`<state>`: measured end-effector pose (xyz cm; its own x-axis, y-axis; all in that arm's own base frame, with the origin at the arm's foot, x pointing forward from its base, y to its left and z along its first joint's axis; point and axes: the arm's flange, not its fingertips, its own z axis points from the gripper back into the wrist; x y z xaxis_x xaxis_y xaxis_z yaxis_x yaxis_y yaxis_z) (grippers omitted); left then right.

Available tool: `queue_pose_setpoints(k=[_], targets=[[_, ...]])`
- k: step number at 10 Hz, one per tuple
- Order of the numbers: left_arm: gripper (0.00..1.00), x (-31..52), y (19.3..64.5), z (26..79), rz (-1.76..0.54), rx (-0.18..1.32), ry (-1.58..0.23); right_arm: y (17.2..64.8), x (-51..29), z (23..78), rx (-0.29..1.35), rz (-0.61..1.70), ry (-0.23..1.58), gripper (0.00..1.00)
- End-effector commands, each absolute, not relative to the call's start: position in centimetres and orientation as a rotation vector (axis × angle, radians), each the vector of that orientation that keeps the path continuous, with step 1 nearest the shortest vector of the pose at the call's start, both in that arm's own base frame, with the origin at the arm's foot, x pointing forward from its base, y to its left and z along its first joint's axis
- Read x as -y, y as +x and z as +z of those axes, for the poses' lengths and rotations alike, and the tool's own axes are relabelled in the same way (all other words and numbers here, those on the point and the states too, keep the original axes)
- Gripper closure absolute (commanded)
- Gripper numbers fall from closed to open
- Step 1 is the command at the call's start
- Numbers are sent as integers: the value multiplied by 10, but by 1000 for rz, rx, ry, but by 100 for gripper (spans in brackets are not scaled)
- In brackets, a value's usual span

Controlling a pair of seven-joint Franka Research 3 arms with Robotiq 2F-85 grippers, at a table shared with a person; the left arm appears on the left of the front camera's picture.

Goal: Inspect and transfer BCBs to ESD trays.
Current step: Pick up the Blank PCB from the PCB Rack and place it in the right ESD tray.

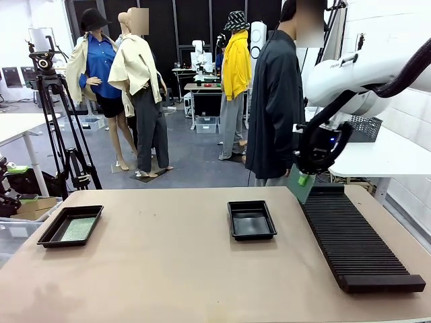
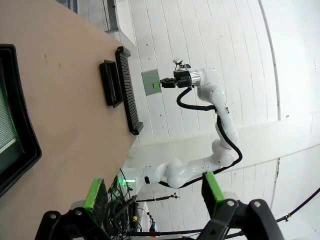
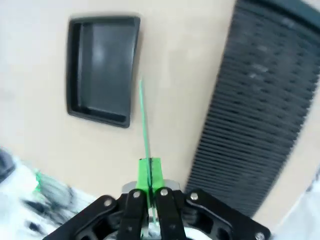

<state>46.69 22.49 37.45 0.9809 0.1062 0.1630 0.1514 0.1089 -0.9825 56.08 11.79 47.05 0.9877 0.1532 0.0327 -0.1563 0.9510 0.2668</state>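
My right gripper (image 1: 306,180) hangs above the table's far right, shut on the edge of a green BCB (image 1: 298,186) that stands upright. Looking down the right wrist, that BCB (image 3: 144,117) shows edge-on between the shut fingers (image 3: 149,176), over bare tabletop between an empty black ESD tray (image 3: 102,65) and the ribbed rack (image 3: 255,115). That empty tray (image 1: 251,221) sits mid-table. A second ESD tray (image 1: 46,237) at the far left holds a green BCB (image 1: 77,230). My left gripper (image 2: 154,192) is open with nothing between its fingers, and the left tray (image 2: 22,130) lies beside it.
A long black ribbed rack (image 1: 353,235) runs along the table's right side. A person in dark clothes (image 1: 275,108) stands at the far edge. A wire-mesh basket (image 1: 367,128) sits on a white table at right, and a tripod (image 1: 57,114) stands at far left.
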Motion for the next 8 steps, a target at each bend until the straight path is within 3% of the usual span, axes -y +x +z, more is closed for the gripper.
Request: queue_pose_setpoints(k=[1,4,8], targets=[[0,-225,468,377,-36,219,-1465,555,-144,453,35,-73,302,100],[0,-225,468,377,-36,219,-1465,550,-166,434,44,-190,382,100],[0,-225,468,377,-36,219,-1465,549,-181,413,52,-129,497,100]])
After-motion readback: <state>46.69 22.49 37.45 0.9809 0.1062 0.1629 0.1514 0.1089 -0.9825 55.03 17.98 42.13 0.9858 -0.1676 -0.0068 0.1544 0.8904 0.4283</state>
